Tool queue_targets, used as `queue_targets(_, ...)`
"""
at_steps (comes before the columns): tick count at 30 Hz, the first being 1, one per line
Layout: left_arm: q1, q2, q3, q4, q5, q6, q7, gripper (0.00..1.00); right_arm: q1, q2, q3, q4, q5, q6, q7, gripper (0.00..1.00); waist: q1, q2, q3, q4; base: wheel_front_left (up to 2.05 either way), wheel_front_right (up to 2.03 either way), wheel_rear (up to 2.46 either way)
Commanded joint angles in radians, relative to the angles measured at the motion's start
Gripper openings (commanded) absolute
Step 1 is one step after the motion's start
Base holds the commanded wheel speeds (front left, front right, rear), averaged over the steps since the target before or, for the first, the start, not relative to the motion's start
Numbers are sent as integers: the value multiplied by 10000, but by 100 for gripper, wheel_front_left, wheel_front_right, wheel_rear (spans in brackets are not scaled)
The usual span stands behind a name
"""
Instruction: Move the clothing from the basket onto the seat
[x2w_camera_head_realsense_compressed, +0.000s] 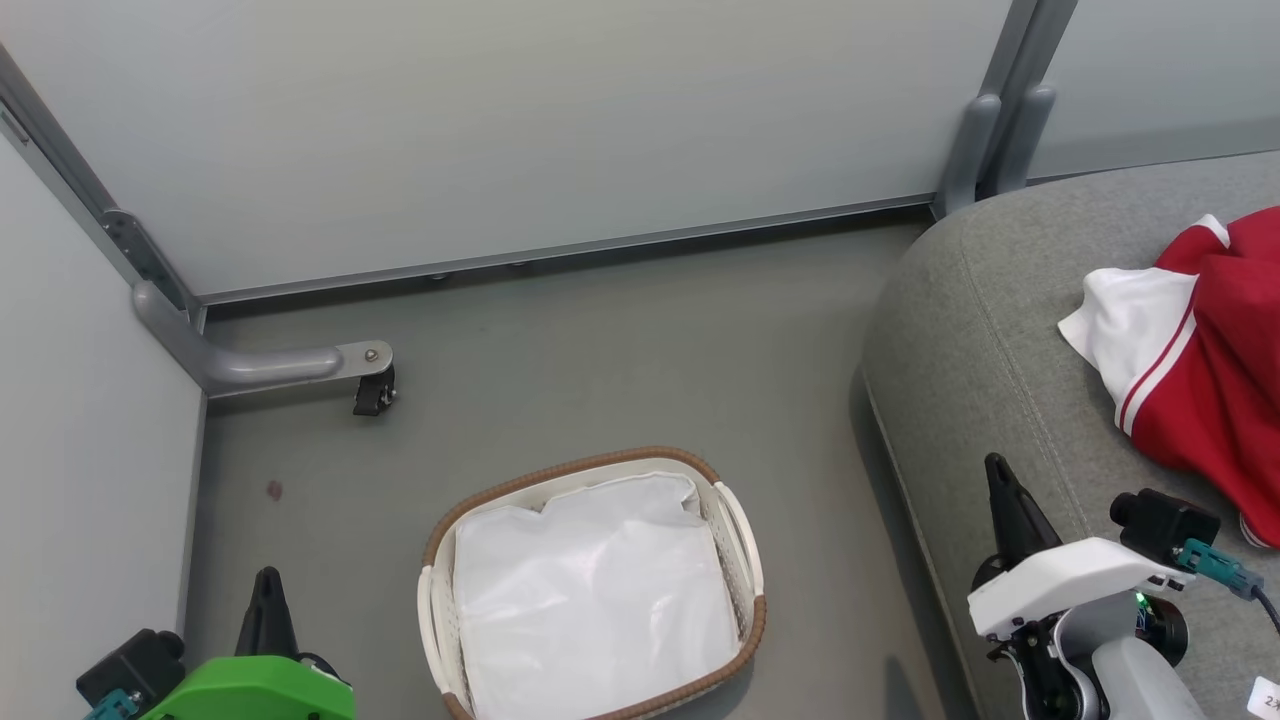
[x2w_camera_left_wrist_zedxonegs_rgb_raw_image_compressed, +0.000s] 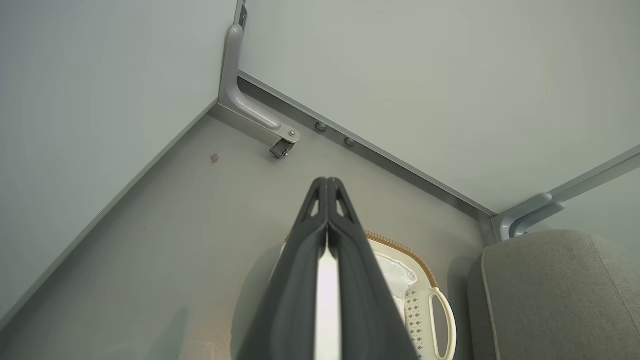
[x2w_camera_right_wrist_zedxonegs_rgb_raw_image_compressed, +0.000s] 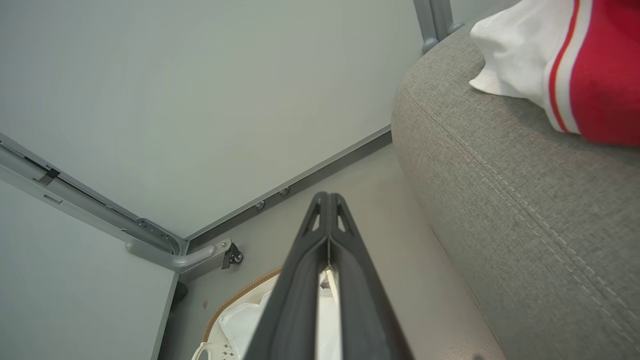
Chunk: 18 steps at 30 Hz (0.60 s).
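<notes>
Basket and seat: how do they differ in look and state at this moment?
The basket is small, cream plastic with a brown rim; the seat is large, grey woven fabric. The basket holds just its white liner; the seat carries the red-and-white clothing. Both have rounded corners.
</notes>
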<state>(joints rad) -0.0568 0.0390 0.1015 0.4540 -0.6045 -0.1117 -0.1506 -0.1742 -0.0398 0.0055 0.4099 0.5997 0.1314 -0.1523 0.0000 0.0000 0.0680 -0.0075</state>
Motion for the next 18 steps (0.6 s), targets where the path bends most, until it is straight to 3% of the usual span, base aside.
queue_targets(1, -196, 58, 33, -217, -374, -36, 71, 0, -43, -49, -75, -213, 393, -2, 85, 0, 0, 0, -9, 1, 0, 0, 0)
queue_targets(18, -310, 80, 60, -679, -2718, -81, 694, 0, 126, -69, -350, -576, 2743, -4, 711, 0, 0, 0, -117, 14, 0, 0, 0)
